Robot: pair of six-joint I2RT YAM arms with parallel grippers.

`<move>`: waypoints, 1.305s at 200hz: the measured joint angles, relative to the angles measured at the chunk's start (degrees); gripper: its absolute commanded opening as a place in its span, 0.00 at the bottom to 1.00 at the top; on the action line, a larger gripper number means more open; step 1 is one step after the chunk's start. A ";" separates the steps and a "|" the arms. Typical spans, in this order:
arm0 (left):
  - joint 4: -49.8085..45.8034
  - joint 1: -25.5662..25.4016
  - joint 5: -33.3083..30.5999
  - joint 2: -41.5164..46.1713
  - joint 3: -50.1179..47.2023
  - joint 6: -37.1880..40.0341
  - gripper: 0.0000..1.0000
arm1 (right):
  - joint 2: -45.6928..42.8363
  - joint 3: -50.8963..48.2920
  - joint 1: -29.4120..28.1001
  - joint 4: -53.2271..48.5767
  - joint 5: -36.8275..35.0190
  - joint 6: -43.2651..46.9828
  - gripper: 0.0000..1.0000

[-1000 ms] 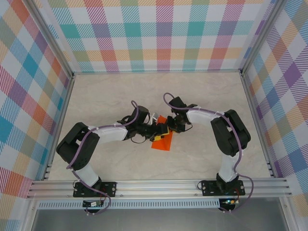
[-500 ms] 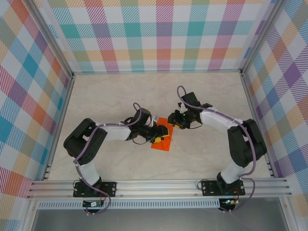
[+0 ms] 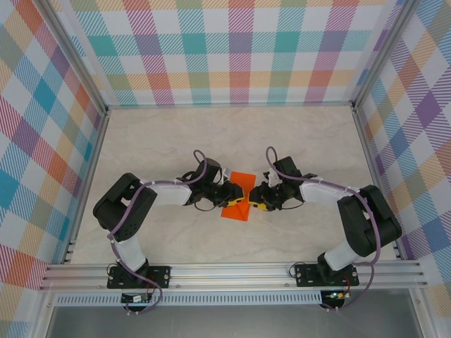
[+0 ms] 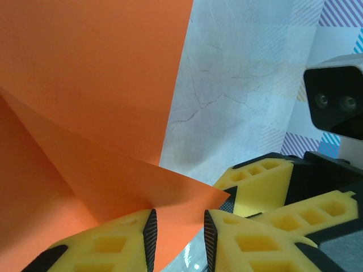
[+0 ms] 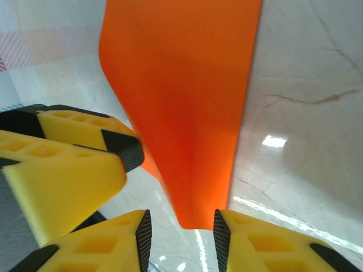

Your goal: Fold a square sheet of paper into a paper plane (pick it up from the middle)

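- The square sheet of paper (image 3: pixel 243 181), orange and partly folded, lies near the middle of the table (image 3: pixel 162 141), between the two arms.
- The left gripper (image 4: pixel 178 238) is released; its jaws stand apart around one paper corner.
- The right gripper (image 5: pixel 181 243) is also released, and the paper's curved end is between its jaws.

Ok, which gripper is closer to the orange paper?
Left, only just. The left gripper reaches over the orange paper from its left, a folded corner between its fingers. The right gripper sits at the paper's right edge, that edge between its fingertips.
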State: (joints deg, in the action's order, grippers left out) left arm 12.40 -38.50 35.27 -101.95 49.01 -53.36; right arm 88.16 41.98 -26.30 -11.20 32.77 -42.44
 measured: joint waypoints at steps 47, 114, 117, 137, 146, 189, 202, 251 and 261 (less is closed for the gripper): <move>0.00 0.00 -0.04 0.00 0.00 -0.02 0.28 | 1.42 0.11 0.00 4.55 1.22 -0.98 0.21; -0.07 0.00 -0.20 0.00 0.02 0.02 0.26 | 5.49 2.67 0.00 4.52 -0.31 -0.46 0.02; -0.11 0.00 -0.20 0.00 0.07 0.02 0.26 | 5.62 2.86 0.00 4.46 -0.46 -0.44 0.02; -0.22 0.00 -0.20 0.00 0.55 0.02 0.25 | 6.49 3.67 0.00 4.07 -1.40 -0.02 0.01; -0.22 0.00 -0.17 0.00 0.74 0.02 0.25 | 6.78 3.85 0.00 3.78 -1.88 0.09 0.00; -0.26 0.00 -0.17 -0.74 1.73 0.04 0.25 | 7.08 4.46 0.00 2.16 -3.87 1.31 0.00; -0.28 0.00 -0.15 -1.22 1.92 0.07 0.24 | 7.17 4.66 0.00 2.01 -4.11 1.33 0.01; -0.46 0.00 0.09 -2.91 2.32 0.07 0.22 | 7.65 4.76 0.00 0.85 -5.03 1.62 0.19; -0.39 0.00 0.07 -2.91 2.32 0.07 0.22 | 7.65 4.76 0.00 0.68 -5.25 1.66 0.23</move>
State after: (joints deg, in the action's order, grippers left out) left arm 12.01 -38.50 35.33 -104.86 51.33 -53.30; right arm 95.81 46.74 -26.30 -10.52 27.53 -40.77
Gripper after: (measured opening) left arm 0.223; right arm 0.190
